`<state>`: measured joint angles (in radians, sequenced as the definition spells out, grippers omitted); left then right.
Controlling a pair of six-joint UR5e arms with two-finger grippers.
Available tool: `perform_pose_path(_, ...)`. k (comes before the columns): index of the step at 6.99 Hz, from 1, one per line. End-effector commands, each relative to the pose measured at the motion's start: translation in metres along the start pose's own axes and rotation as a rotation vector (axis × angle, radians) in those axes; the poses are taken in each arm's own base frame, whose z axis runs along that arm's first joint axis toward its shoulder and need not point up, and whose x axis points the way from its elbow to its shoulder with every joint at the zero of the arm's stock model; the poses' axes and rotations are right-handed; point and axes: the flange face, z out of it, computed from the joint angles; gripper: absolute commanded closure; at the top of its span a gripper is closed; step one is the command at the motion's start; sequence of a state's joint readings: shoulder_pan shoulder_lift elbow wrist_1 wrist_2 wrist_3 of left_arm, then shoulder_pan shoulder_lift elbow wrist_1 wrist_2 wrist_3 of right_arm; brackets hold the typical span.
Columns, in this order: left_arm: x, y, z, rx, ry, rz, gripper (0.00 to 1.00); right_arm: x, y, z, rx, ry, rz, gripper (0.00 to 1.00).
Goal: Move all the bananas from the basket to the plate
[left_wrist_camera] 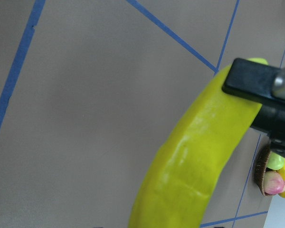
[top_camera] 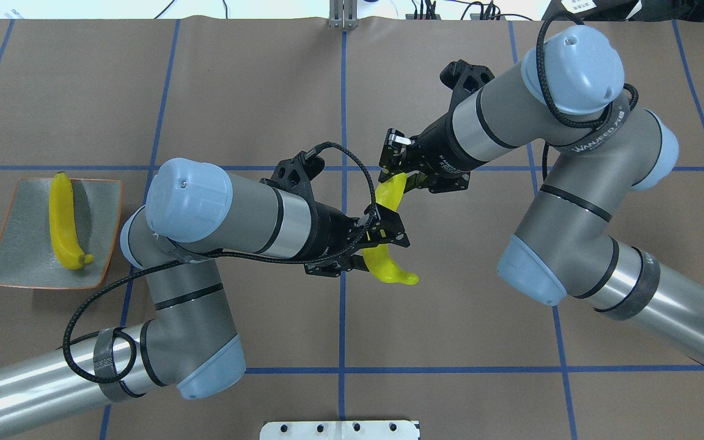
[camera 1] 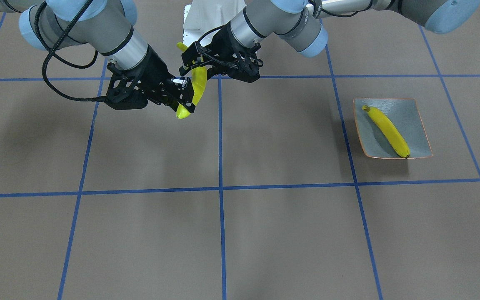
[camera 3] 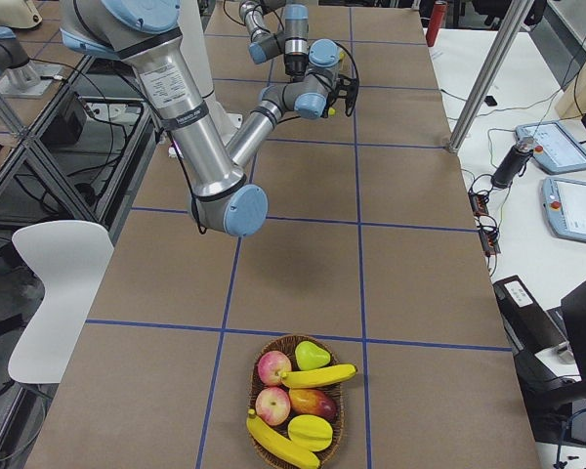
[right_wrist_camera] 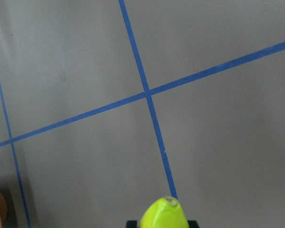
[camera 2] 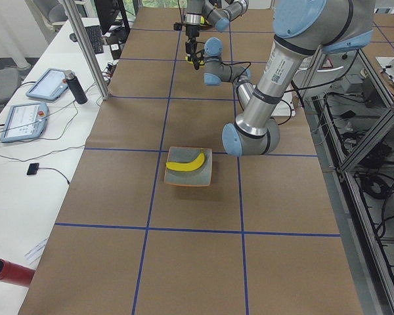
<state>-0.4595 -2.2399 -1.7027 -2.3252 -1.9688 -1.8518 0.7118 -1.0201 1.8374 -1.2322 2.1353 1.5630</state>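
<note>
Our left gripper (top_camera: 380,243) is open around the near part of one banana (top_camera: 389,193). Our right gripper (top_camera: 400,173) is clamped on the far part of the same fruit. Between them it hangs in the air over the middle of the brown table (top_camera: 450,318), touching nothing else.

We count four bananas in all. A second banana (top_camera: 65,220) lies alone in the plate (top_camera: 16,260), at our left end of the table. The other two, an upper one (camera 3: 319,375) and a lower one (camera 3: 278,445), lie in the wicker basket (camera 3: 343,415) at our right end, among five other pieces of fruit.

In the overhead view our left arm (top_camera: 205,205) lies between the held banana and the plate, its elbow near the plate's corner. Plate and basket are well apart. Beyond the table we see two teach pendants (camera 2: 26,121) on a white bench and a white chair (camera 3: 59,293).
</note>
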Motion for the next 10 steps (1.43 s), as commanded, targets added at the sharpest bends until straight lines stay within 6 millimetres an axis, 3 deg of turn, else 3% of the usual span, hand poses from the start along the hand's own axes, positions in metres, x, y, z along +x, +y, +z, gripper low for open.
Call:
perform_pose_path(1, 0.000, 0.000, 0.001, 0.001, -0.003, 0.001, 0.64, 0.000, 0.000, 0.001, -0.001, 0.001, 0.000, 1.00)
perform_pose_path(2, -0.003, -0.001, 0.001, 0.002, -0.008, -0.002, 1.00, 0.000, 0.001, 0.000, -0.003, 0.000, -0.001, 1.00)
perform_pose_path(3, -0.005, -0.001, 0.001, -0.001, -0.013, -0.011, 1.00, -0.001, 0.001, -0.001, -0.002, -0.004, -0.003, 0.72)
perform_pose_path(4, -0.004, 0.000, 0.001, -0.002, -0.015, -0.016, 1.00, -0.002, 0.003, -0.002, -0.001, -0.008, -0.004, 0.01)
perform_pose_path(8, -0.004, -0.001, -0.002, -0.006, -0.017, -0.017, 1.00, -0.001, 0.004, -0.006, 0.001, -0.069, -0.025, 0.00)
perform_pose_path(9, -0.012, -0.005, -0.008, 0.005, -0.028, -0.023, 1.00, 0.000, 0.001, -0.007, 0.005, -0.069, -0.008, 0.00)
perform_pose_path(10, -0.035, -0.016, -0.028, 0.034, -0.039, -0.032, 1.00, 0.007, -0.004, -0.009, 0.014, -0.062, 0.001, 0.00)
